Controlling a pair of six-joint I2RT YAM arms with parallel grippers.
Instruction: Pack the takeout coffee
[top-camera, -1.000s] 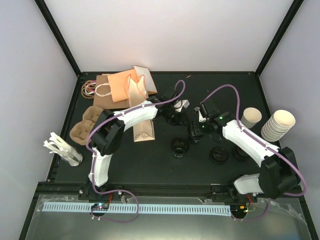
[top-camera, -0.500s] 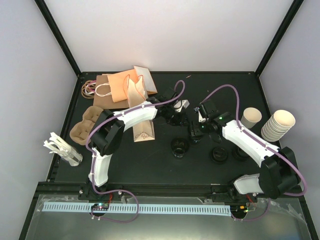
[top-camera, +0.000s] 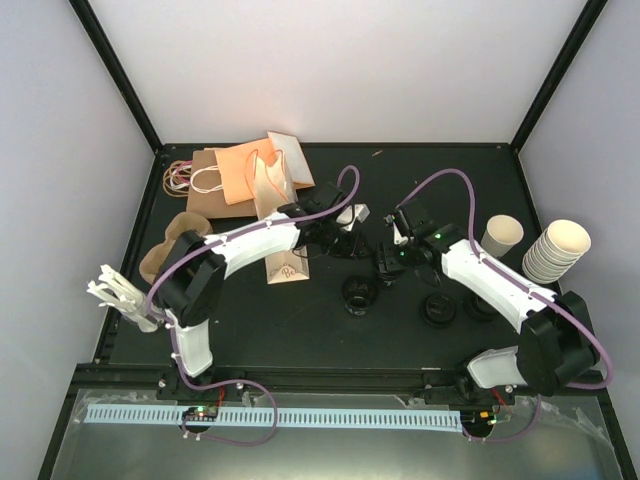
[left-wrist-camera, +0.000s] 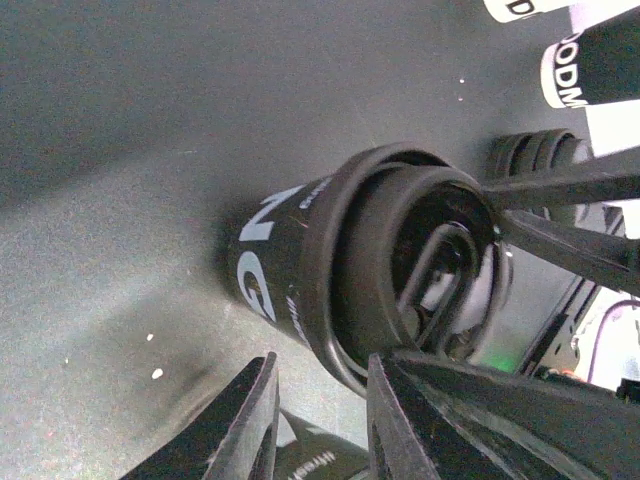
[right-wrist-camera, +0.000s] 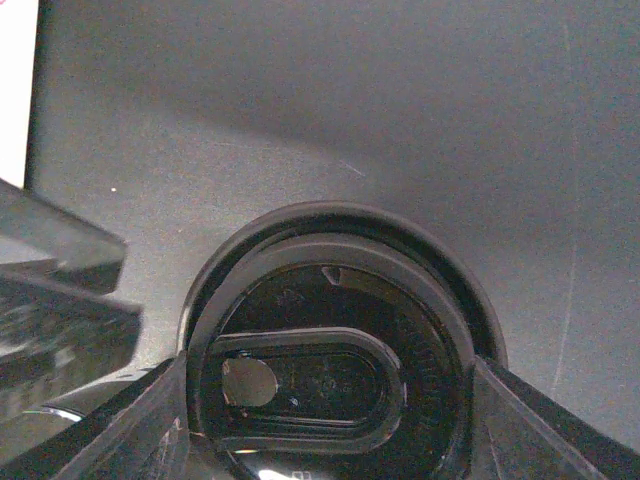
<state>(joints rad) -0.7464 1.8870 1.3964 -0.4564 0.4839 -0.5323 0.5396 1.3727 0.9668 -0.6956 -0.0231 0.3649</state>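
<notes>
Black lidded cup (left-wrist-camera: 285, 265), centre frame, sits clasped by the right gripper (right-wrist-camera: 330, 420): seemingly the pickup step. Whether the narrowed left gripper (left-wrist-camera: 320, 400) pinches anything is unclear; next, likely carry it to the upper-left paper bags (top-camera: 240, 172).

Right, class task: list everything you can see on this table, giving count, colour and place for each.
paper bags: several, orange and brown, far left corner
printed bag: one, brown, beneath left arm
cup carrier: one, tan, left side
white plastic item: one, left edge
black lidded cup: one, white print, centre
cups and lids: three, black, near centre
single cream cup: one, upright, right side
cup stack: one, cream, far right
table: one, black
left end effector: one, slightly open, beside black cup
right end effector: one, gripping that cup's lid
</notes>
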